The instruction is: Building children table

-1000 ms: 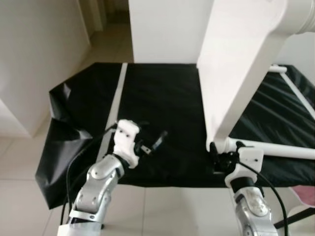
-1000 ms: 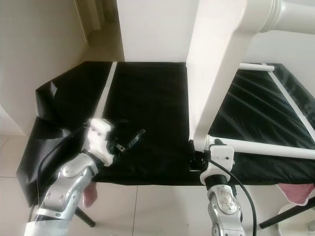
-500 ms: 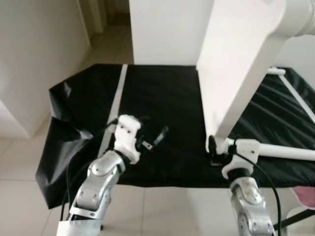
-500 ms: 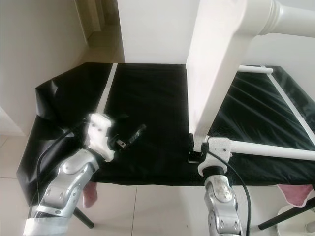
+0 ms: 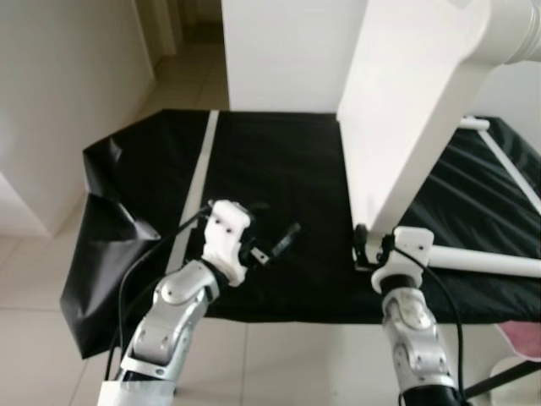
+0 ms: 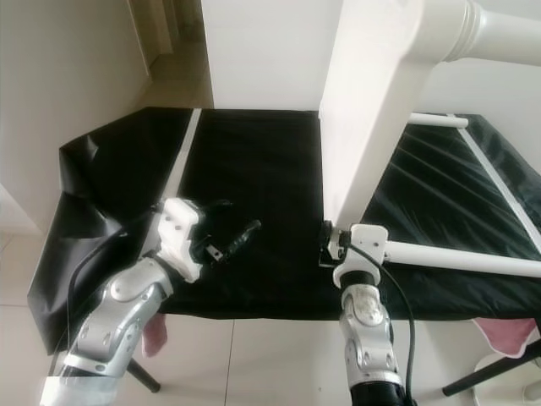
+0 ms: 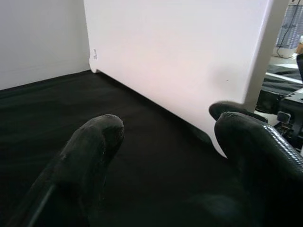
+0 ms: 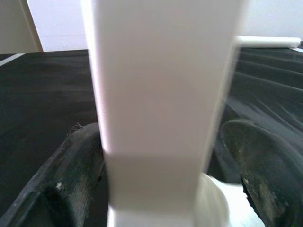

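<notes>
A tall white table panel point(image 5: 406, 127) stands upright on a black sheet point(image 5: 279, 161), with a thick round white leg point(image 5: 517, 30) at its top and a thin white rod point(image 5: 490, 260) lying by its foot. My right gripper point(image 5: 370, 245) is at the panel's lower near corner, open. In the right wrist view its fingers point(image 8: 71, 165) straddle the panel's edge point(image 8: 161, 85). My left gripper point(image 5: 275, 224) hovers open over the sheet, left of the panel, holding nothing. Its fingers point(image 7: 94, 142) point at the panel's broad face point(image 7: 180, 61).
A white strip point(image 5: 201, 182) runs along the sheet's left part. The sheet's left corner hangs crumpled beside a pale wall point(image 5: 59, 101). A white wall stands behind the sheet. A pink cloth point(image 6: 507, 331) and a black stand leg point(image 6: 490, 372) lie low at the right.
My right gripper has moved forward and left, up to the panel's lower corner, and now straddles its edge. My left gripper has shifted a little to the right.
</notes>
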You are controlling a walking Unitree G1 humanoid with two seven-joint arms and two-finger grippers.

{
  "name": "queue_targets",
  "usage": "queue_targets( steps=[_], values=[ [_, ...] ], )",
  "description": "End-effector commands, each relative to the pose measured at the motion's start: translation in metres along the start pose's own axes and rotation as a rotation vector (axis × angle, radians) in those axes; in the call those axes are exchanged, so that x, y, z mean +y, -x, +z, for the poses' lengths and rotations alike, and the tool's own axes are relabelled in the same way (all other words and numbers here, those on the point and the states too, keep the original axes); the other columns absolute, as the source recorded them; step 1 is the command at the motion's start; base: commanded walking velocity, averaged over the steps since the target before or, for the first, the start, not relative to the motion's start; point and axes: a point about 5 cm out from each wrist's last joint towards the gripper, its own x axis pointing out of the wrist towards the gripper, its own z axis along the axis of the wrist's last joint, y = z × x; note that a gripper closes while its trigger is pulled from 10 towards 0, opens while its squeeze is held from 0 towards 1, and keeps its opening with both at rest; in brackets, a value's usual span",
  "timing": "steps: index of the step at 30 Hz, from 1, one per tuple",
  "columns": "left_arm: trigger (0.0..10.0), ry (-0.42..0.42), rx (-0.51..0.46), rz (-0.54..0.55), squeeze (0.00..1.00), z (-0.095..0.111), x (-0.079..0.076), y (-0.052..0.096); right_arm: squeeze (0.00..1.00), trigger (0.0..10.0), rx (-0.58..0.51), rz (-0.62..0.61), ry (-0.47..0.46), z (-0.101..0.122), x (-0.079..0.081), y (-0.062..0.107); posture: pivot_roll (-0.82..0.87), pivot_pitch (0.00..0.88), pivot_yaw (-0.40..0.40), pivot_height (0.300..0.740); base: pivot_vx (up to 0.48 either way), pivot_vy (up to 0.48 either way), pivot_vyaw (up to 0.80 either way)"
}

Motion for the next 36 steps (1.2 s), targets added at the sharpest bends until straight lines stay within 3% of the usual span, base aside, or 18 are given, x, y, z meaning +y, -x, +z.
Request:
queue_targets(
  steps=[1,14,24,25,26,28,30,31,36],
  values=[
    [10.0,-0.007,0.009,-0.012,0.0,0.0,-0.002,0.001,0.0,10.0,0.007,-0.006,-0.004,-0.004,0.001,-0.002,0.07,0.0,-0.045,0.74,0.0,0.0,0.0],
    [10.0,-0.003,-0.002,-0.015,0.0,0.002,-0.003,0.001,0.0,10.0,-0.035,-0.033,-0.024,0.006,0.01,-0.032,0.08,0.0,-0.048,0.74,0.0,0.0,0.0],
    [10.0,0.004,-0.009,-0.011,0.0,0.006,-0.004,0.002,0.0,10.0,-0.05,-0.043,-0.042,0.01,0.016,-0.04,0.09,0.0,-0.047,0.74,0.0,0.0,0.0],
    [10.0,0.003,-0.01,-0.01,0.0,0.006,-0.004,0.002,0.0,8.4,-0.051,-0.043,-0.043,0.01,0.016,-0.041,0.08,0.0,-0.047,0.74,0.0,0.0,0.0],
    [10.0,0.003,-0.01,-0.01,0.0,0.006,-0.004,0.002,0.0,8.4,-0.051,-0.043,-0.043,0.01,0.016,-0.041,0.08,0.0,-0.047,0.74,0.0,0.0,0.0],
    [10.0,0.006,-0.013,-0.007,0.0,0.007,-0.004,0.002,0.0,1.5,-0.054,-0.04,-0.043,0.009,0.015,-0.043,0.08,0.0,-0.048,0.74,0.0,0.0,0.0],
    [10.0,0.007,-0.014,-0.006,0.0,0.007,-0.004,0.002,0.0,1.5,-0.054,-0.038,-0.044,0.009,0.015,-0.043,0.08,0.0,-0.048,0.74,0.0,0.0,0.0],
    [10.0,0.008,-0.015,-0.006,0.0,0.007,-0.005,0.001,0.0,0.0,-0.056,-0.034,-0.044,0.01,0.015,-0.044,0.08,0.0,-0.049,0.74,0.0,0.0,0.0],
    [10.0,0.009,-0.015,-0.011,0.0,0.008,-0.006,0.001,0.0,0.0,-0.061,-0.014,-0.046,0.011,0.016,-0.045,0.08,0.0,-0.049,0.74,0.0,0.0,0.0]
  ],
)
